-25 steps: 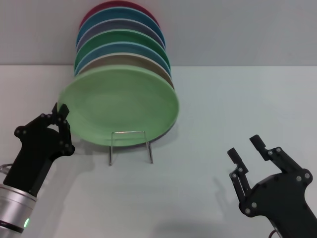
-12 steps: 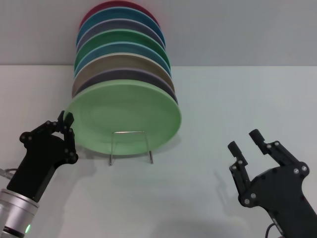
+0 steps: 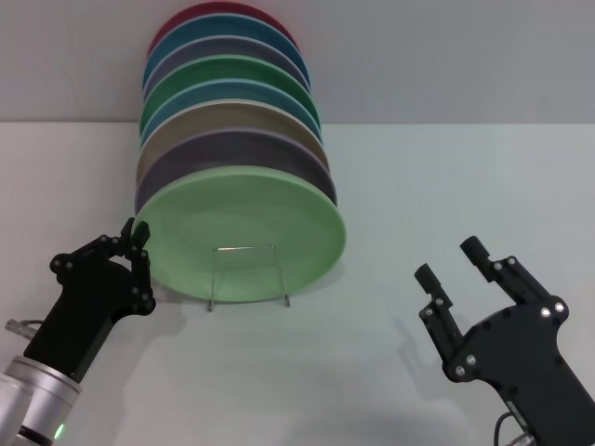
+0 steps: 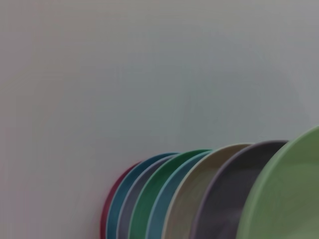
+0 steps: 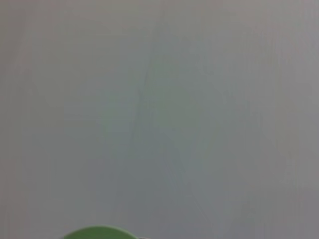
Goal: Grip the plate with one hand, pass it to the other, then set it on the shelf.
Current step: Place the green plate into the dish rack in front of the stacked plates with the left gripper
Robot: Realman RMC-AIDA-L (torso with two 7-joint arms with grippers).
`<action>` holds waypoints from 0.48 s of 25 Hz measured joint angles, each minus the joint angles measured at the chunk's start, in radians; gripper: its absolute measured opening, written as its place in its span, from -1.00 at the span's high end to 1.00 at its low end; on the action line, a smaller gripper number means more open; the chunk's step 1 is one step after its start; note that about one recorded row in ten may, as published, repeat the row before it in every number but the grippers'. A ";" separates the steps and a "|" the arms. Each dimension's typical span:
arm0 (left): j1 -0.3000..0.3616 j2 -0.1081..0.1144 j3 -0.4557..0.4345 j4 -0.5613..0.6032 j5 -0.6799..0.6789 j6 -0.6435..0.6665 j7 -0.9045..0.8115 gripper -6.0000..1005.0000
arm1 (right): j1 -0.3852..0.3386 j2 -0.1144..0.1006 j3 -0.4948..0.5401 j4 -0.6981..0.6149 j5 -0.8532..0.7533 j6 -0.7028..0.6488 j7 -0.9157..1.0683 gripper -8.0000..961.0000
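The light green plate (image 3: 244, 234) stands on its edge at the front of a row of colored plates (image 3: 228, 102), leaning back on the lilac plate (image 3: 177, 165) behind it. Its bottom edge sits behind the upright loop of the little silver wire rack (image 3: 246, 275). The plate's wide face looks toward the robot.

The left gripper (image 3: 133, 243) is at the plate's 9 o'clock edge. Its fingers are close together right at the rim, and it seems to pinch the rim (the touching spot is too small to be sure). The plate lies toward 2 o'clock from this gripper.

The right gripper (image 3: 451, 262) waits well apart, past the plate's 4 o'clock side, its fingers partly open and holding nothing. The left arm is much nearer, so the next move, letting go, looks like its job.
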 joint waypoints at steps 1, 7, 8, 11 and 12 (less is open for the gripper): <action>0.000 0.000 0.000 0.000 0.000 0.000 0.000 0.82 | 0.000 0.000 0.000 0.000 0.000 0.000 0.000 0.21; -0.007 0.001 0.000 -0.002 0.000 -0.011 0.000 0.81 | 0.002 0.000 0.001 -0.010 0.001 -0.007 0.001 0.10; -0.007 0.002 0.000 -0.003 0.000 -0.009 0.000 0.81 | 0.002 0.000 0.001 -0.011 0.001 -0.007 0.001 0.05; -0.007 0.003 0.000 -0.003 0.000 0.001 -0.001 0.81 | 0.003 0.000 0.009 -0.013 0.002 -0.008 0.002 -0.03; -0.006 0.003 0.000 -0.003 0.000 0.006 -0.002 0.80 | 0.003 0.000 0.012 -0.014 0.002 -0.008 0.005 -0.03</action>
